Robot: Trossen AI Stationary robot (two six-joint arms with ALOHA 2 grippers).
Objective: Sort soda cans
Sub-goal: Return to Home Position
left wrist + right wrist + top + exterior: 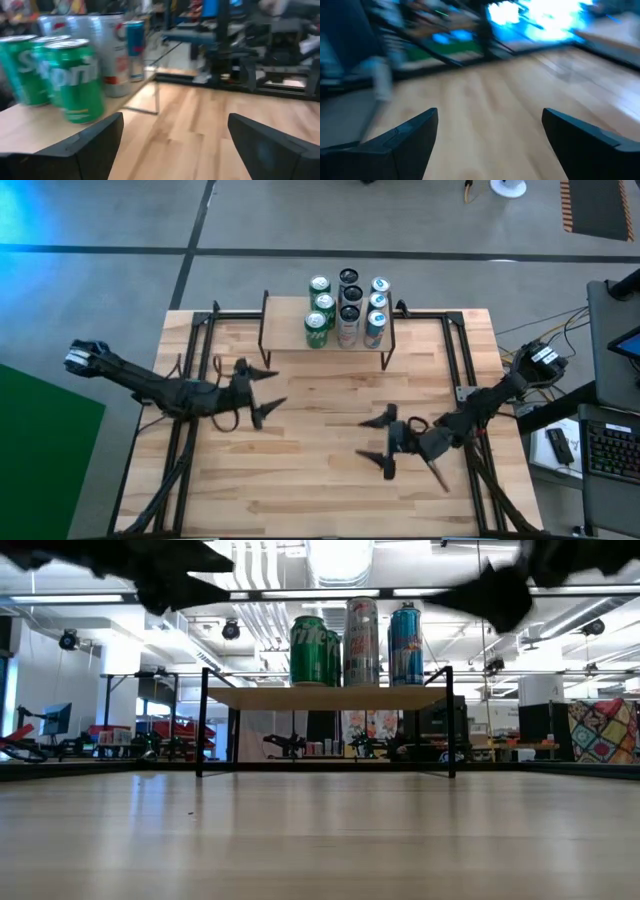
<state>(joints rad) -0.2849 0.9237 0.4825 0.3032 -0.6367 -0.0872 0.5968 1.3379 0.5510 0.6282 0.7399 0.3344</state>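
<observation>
The wooden counter [320, 480] carries a black-framed shelf [285, 325] at its 12 o'clock edge. Nine soda cans [348, 312] stand on it (green toward 9 o'clock, blue toward 3).

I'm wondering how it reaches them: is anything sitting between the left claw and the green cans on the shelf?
Nothing visible does. The left gripper hangs open above the table, and only bare wood lies between it and the green cans near the shelf's middle. The right gripper hangs open farther right.
</observation>
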